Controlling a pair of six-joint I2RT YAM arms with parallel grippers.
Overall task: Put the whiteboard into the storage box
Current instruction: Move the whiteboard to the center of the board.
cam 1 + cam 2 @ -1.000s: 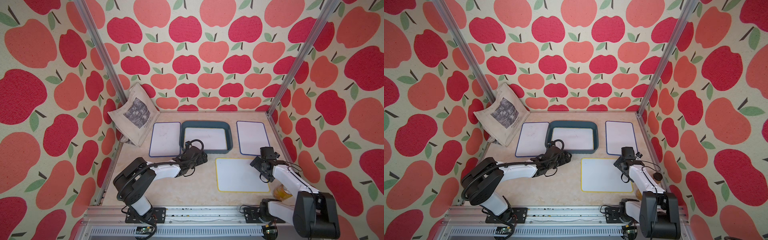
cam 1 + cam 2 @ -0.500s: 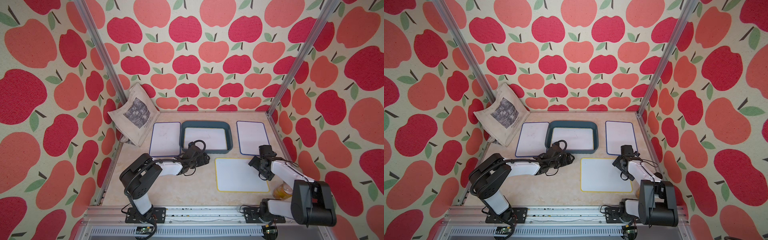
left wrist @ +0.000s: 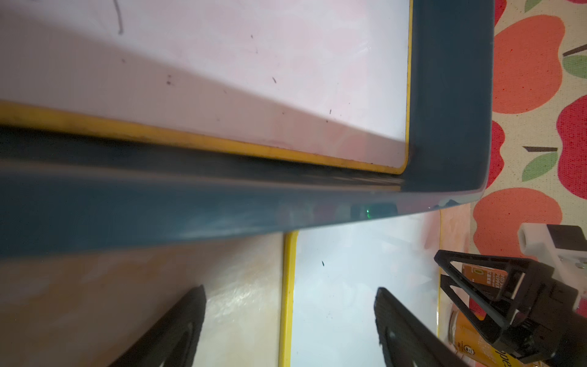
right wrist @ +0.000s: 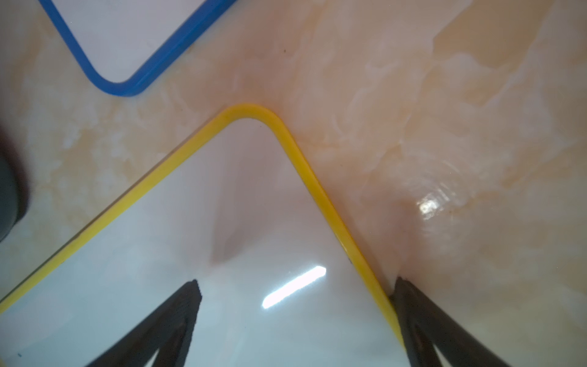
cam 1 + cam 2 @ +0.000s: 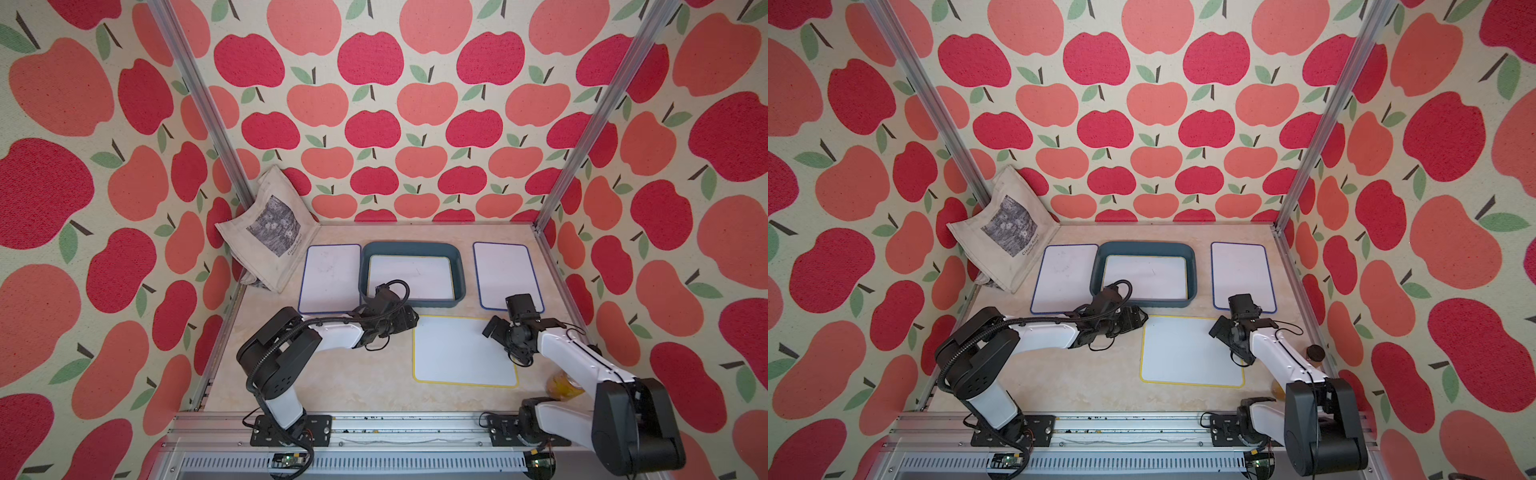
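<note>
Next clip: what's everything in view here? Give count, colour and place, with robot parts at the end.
storage box: one, dark teal, back centre of the table
whiteboard in the box: one, white with a yellow edge, flat inside the storage box
whiteboard on the table: one, white with a yellow edge, in front of the storage box
blue-edged whiteboards: two, white, one left and one right of the storage box
tote bag: one, beige with a grey print, back left corner
bottle: one, orange, by the right wall
table: one, beige marbled
left gripper: one, black, open over the table board's left edge
right gripper: one, black, open over its right edge
</note>
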